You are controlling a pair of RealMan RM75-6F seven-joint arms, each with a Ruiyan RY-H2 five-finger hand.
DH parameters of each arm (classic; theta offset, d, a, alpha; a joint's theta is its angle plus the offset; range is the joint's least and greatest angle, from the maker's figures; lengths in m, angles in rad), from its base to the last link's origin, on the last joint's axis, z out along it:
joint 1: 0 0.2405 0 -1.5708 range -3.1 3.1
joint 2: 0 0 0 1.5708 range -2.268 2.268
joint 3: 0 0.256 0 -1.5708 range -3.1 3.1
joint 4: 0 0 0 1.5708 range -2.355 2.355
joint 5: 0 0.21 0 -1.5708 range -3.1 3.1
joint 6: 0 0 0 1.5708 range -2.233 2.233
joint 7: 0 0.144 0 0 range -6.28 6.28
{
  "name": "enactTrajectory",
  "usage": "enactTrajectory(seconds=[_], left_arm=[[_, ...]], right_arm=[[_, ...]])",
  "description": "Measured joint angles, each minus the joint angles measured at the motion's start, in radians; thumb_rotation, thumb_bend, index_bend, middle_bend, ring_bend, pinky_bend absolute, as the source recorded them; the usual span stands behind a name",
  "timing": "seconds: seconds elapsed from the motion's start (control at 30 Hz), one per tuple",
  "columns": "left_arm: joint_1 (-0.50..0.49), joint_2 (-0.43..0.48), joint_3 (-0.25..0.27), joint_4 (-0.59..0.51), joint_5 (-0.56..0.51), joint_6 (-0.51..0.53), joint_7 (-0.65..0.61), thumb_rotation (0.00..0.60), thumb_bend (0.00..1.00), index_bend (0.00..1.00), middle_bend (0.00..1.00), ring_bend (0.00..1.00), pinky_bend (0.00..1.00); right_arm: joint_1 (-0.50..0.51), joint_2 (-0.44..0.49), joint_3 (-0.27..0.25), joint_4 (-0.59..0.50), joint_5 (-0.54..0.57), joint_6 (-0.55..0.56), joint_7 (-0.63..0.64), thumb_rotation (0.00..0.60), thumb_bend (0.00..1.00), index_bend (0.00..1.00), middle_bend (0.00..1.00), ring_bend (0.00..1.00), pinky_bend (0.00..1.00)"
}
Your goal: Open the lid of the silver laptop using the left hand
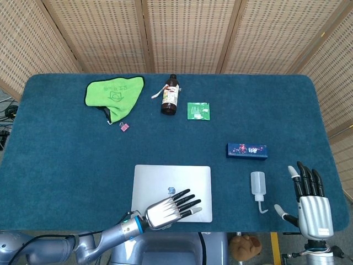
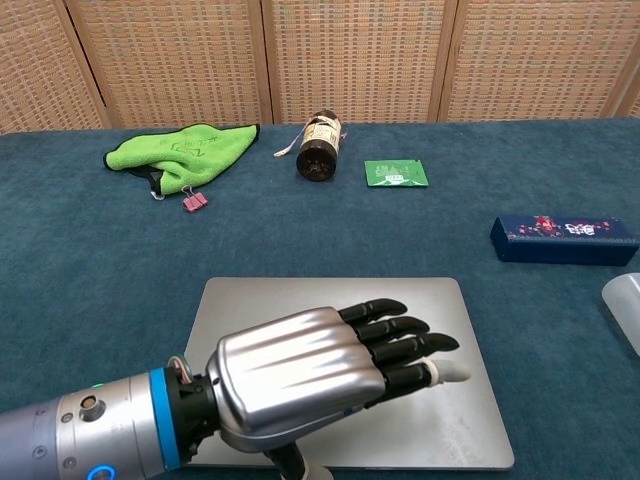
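Observation:
The silver laptop lies closed and flat near the table's front edge. My left hand hovers palm down over the laptop's front right part, fingers stretched out and slightly apart, holding nothing. Whether it touches the lid cannot be told. My right hand stands at the table's front right corner with fingers extended level toward the table's back, empty; the chest view does not show it.
A white squeeze bottle lies right of the laptop, a dark blue box behind it. At the back are a green cloth, a pink clip, a brown bottle and a green packet.

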Motion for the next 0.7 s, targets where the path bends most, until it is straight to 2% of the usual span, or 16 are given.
enactTrajectory(seconds=[0.37,0.5,0.6,0.7], left_arm=[[-0.016,-0.052,0.003,0.065,-0.032,0.003,0.022,0.6,0.01,0.0,0.0,0.0,0.0],[-0.018,-0.06,0.004,0.078,-0.05,0.007,0.03,0.6,0.18,0.0,0.0,0.0,0.0],[-0.018,-0.061,0.004,0.08,-0.071,0.01,0.038,0.6,0.26,0.0,0.0,0.0,0.0],[-0.018,-0.055,0.006,0.075,-0.083,0.02,0.042,0.6,0.31,0.0,0.0,0.0,0.0]], right_arm=[[0.003,0.003,0.0,-0.001,0.006,-0.005,0.007,0.6,0.0,0.0,0.0,0.0,0.0],[0.003,0.006,0.0,-0.002,0.008,-0.005,0.009,0.6,0.0,0.0,0.0,0.0,0.0],[0.003,0.005,0.0,-0.002,0.009,-0.005,0.011,0.6,0.0,0.0,0.0,0.0,0.0],[0.004,0.005,-0.001,-0.002,0.009,-0.006,0.01,0.6,0.0,0.0,0.0,0.0,0.0]])
